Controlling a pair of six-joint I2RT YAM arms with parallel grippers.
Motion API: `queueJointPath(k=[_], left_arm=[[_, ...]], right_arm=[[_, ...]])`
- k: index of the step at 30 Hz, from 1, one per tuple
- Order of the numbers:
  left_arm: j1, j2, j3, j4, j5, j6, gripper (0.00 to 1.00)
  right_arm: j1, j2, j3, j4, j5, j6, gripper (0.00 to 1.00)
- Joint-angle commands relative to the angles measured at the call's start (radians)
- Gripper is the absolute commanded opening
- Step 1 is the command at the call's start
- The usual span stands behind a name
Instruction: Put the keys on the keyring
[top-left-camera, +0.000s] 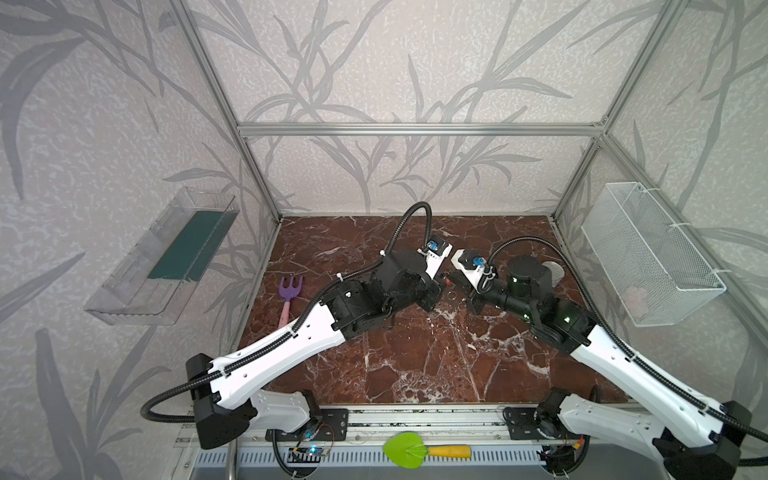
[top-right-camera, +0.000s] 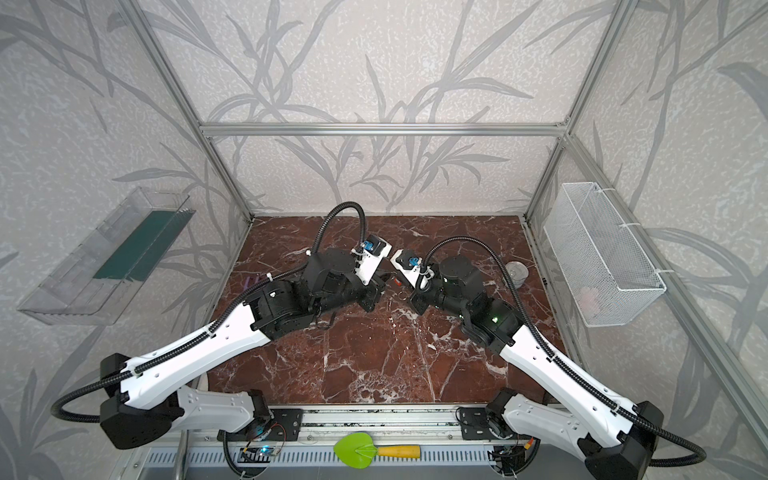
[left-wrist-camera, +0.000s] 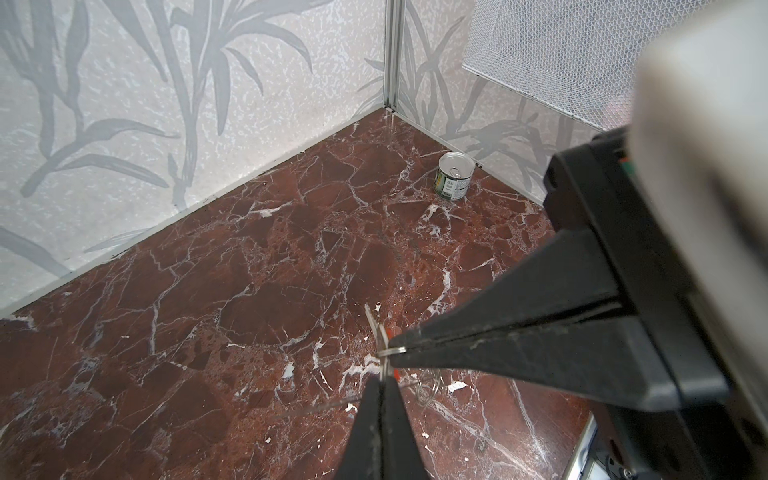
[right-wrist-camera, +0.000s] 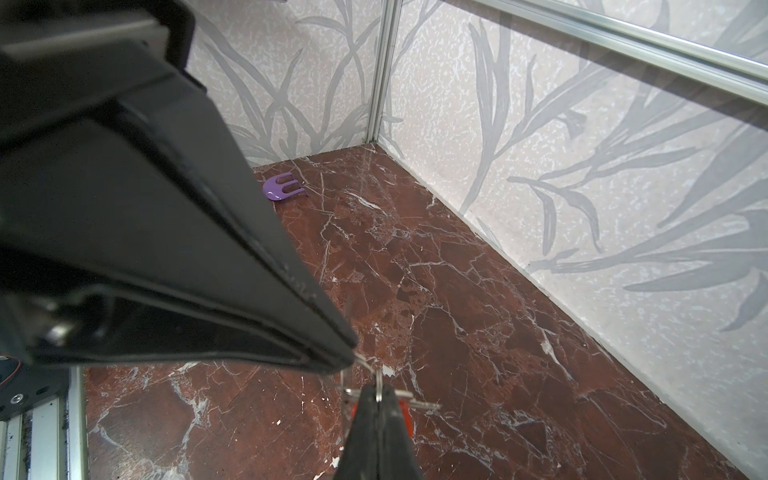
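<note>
Keys (right-wrist-camera: 419, 404) show only partly from the right wrist, barely from above.

The keys (right-wrist-camera: 422, 405) are half hidden behind the right gripper (right-wrist-camera: 379, 388) — the keyring (top-left-camera: 452, 296) small but in view.

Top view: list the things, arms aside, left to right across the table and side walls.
Clear wall tray → purple toy fork → red-tagged keys → tin can → white mesh basket.
</note>
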Motion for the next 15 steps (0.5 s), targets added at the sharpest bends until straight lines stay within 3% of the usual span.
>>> queueJointPath(k=[1,15], left_arm=[[0.002,-0.004,0.023,-0.008,-0.039,-0.018,0.00],[0.002,-0.011,0.019,-0.001,-0.022,-0.024,0.00]], right_arm=[[0.011,-0.015,-0.003,-0.011,0.003,-0.005,0.00],[0.013,-0.010,0.006,-0.019,0.012,0.000,0.00]])
